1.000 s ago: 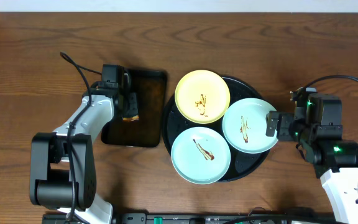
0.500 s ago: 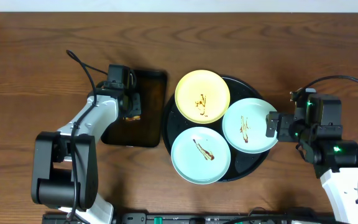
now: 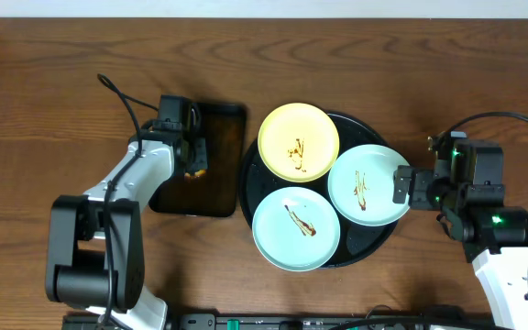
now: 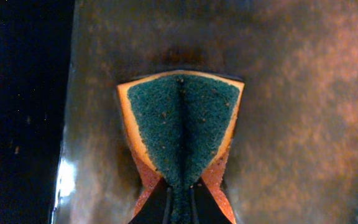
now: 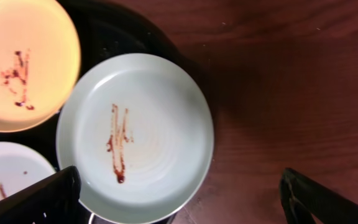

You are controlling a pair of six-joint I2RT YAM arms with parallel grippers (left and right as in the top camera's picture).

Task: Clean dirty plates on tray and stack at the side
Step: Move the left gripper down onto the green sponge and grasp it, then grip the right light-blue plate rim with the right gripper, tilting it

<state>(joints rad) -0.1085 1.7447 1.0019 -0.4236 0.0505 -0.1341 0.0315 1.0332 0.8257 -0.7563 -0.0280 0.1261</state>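
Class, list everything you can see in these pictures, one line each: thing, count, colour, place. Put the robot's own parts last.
yellow plate: one, pale yellow with a brown smear, back of the round tray
mint plates: two, pale mint-blue with brown smears, right and front of the round tray
round tray: one, black, right of centre
rectangular tray: one, black, left of the round tray
sponge: one, teal and orange, over the rectangular tray
table: one, brown wood
left gripper: black, shut on the sponge
right gripper: black, open, at the right mint plate's edge
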